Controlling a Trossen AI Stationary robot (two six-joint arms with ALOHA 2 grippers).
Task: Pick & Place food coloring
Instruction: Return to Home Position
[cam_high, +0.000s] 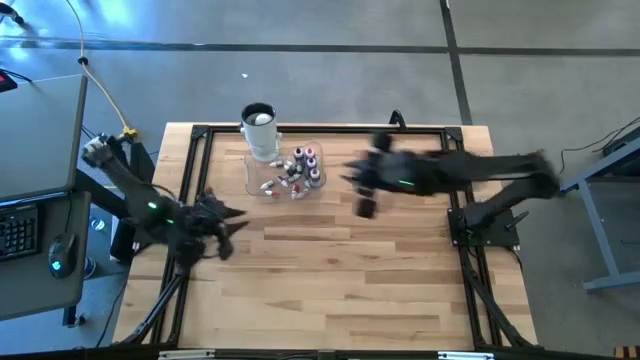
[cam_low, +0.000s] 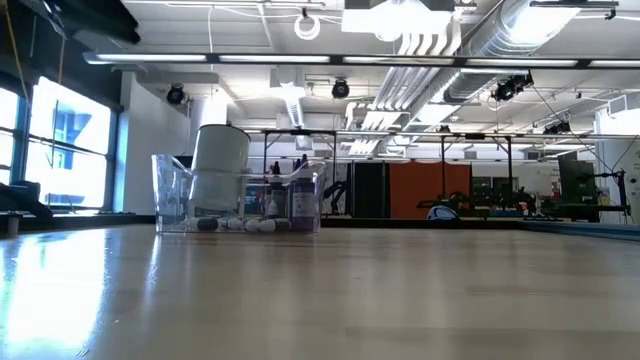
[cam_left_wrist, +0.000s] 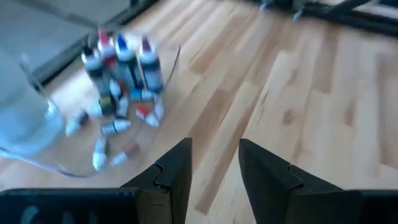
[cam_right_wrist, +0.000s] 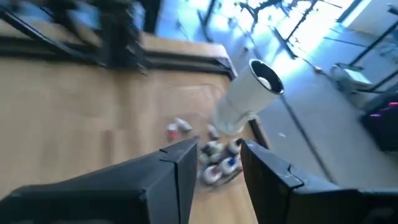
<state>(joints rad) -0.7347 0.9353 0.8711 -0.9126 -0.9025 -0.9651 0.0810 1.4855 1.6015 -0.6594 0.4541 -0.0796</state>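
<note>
Pale wooden table (cam_high: 330, 290) inside a dark frame, seen from overhead with both arms over it. Food coloring bottles (cam_high: 296, 170) gathered inside a clear tray (cam_high: 251, 182) near the table's far edge. Several upright in a tight cluster, with coloured caps showing, and others lying on their sides on the tray floor. Tall white cup (cam_high: 259, 128) with a dark rim standing in the same tray, at its left end in the overhead view, just beside the bottles. Left gripper (cam_high: 232, 222) over bare boards at the table's left side, well apart from the tray and pointed past it. Fingers (cam_left_wrist: 173, 171) parted, with only wood grain between them. Right gripper (cam_high: 352, 182) above the table just right of the tray, aimed at the bottles and the cup. Fingers (cam_right_wrist: 177, 171) likewise spread and carrying nothing. From table height, the tray at left with the cup behind its clear wall and the bottles along its base. Behind it, a workshop hall with ceiling ducts and an orange panel.
</note>
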